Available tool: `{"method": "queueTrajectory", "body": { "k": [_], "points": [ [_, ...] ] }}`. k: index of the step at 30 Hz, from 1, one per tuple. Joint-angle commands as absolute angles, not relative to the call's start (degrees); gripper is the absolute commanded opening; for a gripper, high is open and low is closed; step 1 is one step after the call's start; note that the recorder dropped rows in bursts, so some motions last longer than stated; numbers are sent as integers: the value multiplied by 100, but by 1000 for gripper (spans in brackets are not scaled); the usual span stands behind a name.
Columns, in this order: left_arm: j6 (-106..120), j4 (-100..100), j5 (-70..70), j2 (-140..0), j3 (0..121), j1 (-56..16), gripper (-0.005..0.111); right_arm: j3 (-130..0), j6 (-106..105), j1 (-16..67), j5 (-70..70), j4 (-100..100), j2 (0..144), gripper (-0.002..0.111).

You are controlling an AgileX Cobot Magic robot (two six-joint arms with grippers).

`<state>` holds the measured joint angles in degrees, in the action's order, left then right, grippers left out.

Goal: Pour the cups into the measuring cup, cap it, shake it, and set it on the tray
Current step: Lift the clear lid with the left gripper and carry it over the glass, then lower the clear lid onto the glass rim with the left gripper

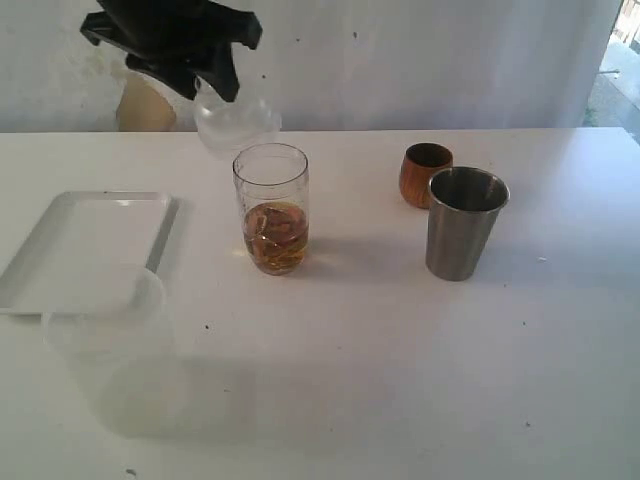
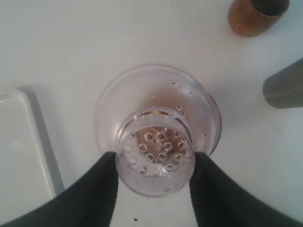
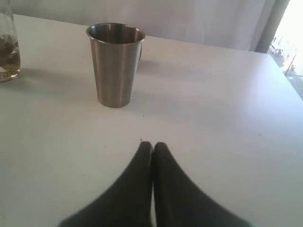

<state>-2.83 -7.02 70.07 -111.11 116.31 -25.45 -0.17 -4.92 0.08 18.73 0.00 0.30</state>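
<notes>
Left claw, half-spread, clamps the perforated cap above the measuring cup.

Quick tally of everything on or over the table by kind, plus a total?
drinking cups: 2 (steel tumbler, wooden cup)
measuring cup: 1
clear strainer lid: 1, held over the measuring cup
frosted container: 1
tray: 1
total: 6
</notes>
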Motion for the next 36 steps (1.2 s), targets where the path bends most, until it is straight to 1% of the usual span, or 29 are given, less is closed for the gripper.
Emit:
{"method": "queueTrajectory", "body": {
  "k": [1, 9, 20, 36],
  "points": [
    [-299, -780, 6996, -11269, 11867, -2792, 0, 0, -259, -20, 1833, 0, 0, 0],
    [-433, -557, 6996, -11458, 11864, -3161, 0, 0, -259, -20, 1833, 0, 0, 0],
    [-775, 95, 6996, -11316, 11864, -3148, 0, 0, -259, -20, 1833, 0, 0, 0],
    [-761, -260, 6996, -11359, 11864, -3148, 0, 0, -259, -20, 1833, 0, 0, 0]
  ]
}}
